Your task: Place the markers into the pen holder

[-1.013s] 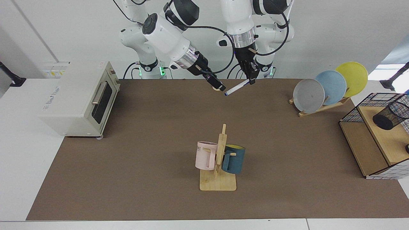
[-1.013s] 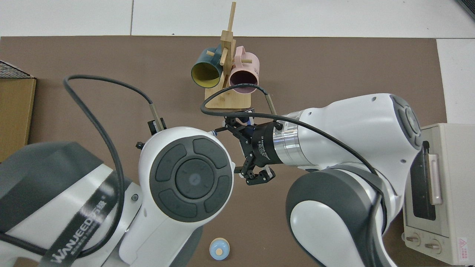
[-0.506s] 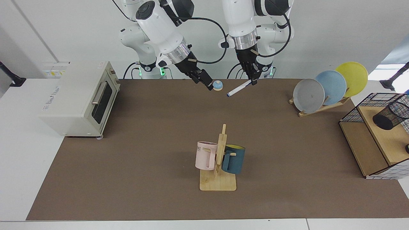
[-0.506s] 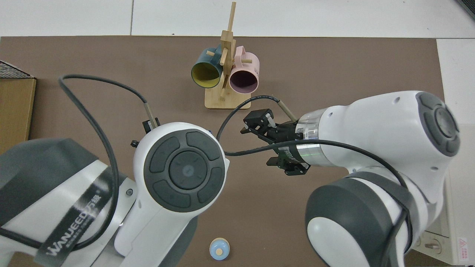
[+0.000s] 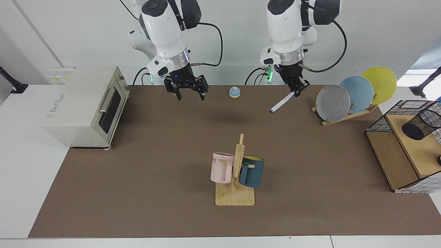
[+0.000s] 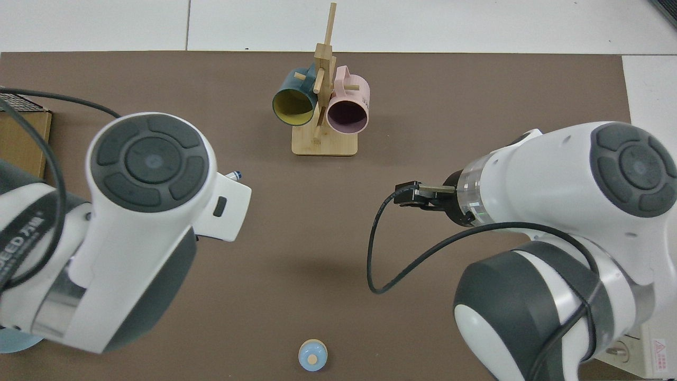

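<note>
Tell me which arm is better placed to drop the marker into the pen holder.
The left arm. Its left gripper already holds the marker in the air, on the same side as the pen holder in the wire basket. The right gripper hangs open and empty near the toaster oven.

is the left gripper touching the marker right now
Touching. The facing view shows the left gripper shut on the top end of the marker, which hangs slanted above the table mat.

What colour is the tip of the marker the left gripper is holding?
Blue, on a white barrel. The marker, clamped in the left gripper, shows best in the facing view.
</note>
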You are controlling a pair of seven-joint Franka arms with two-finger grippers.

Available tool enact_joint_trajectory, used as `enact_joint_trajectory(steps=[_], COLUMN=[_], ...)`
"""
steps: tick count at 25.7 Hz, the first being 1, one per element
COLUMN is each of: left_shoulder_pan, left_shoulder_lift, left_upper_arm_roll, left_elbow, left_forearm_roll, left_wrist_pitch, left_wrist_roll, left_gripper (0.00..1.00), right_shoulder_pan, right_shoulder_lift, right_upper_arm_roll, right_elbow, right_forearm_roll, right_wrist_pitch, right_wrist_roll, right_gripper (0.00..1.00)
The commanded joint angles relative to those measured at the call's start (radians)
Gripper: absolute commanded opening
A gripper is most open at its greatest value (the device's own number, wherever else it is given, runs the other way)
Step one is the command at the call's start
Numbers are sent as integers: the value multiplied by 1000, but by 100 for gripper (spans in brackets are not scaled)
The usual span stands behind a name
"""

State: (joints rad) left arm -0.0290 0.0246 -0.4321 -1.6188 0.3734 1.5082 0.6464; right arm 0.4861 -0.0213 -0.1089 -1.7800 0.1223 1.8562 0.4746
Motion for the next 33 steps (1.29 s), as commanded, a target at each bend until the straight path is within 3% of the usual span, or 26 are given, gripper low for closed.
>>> enact_joint_trajectory(steps=[1, 4, 9, 12, 18, 22, 29, 33], left_shoulder_pan=[3, 1, 1, 3, 4, 4, 3, 3], left_shoulder_lift=[-25, -25, -21, -15, -14, -14, -14, -12], left_upper_arm_roll=[93, 165, 248, 305, 368, 381, 426, 458], left_elbow=[-24, -23, -15, -1, -1, -3, 0, 0], left_forearm_roll=[25, 108, 225, 286, 325, 357, 456, 570], left_wrist_pitch=[-20, -37, -42, -26, 7, 21, 17, 55], left_wrist_roll=[91, 171, 228, 231, 318, 364, 531, 625], left_gripper=[0, 0, 0, 0, 0, 0, 0, 0], right_shoulder_pan=[-37, -78, -159, -257, -366, -371, -368, -366], right_shoulder_lift=[-23, -22, -12, -6, -6, -6, -37, -40], right_upper_arm_roll=[11, 11, 9, 11, 9, 11, 14, 12], right_elbow=[-21, -21, -21, -18, -18, -18, -13, -13], right_forearm_roll=[-98, -113, -112, -113, -128, -153, -132, -132], right_wrist_pitch=[-20, -22, -34, -49, -68, -63, -49, -49], right_wrist_roll=[-239, -353, -349, -350, -358, -363, -350, -350], right_gripper=[100, 100, 100, 100, 100, 100, 100, 100])
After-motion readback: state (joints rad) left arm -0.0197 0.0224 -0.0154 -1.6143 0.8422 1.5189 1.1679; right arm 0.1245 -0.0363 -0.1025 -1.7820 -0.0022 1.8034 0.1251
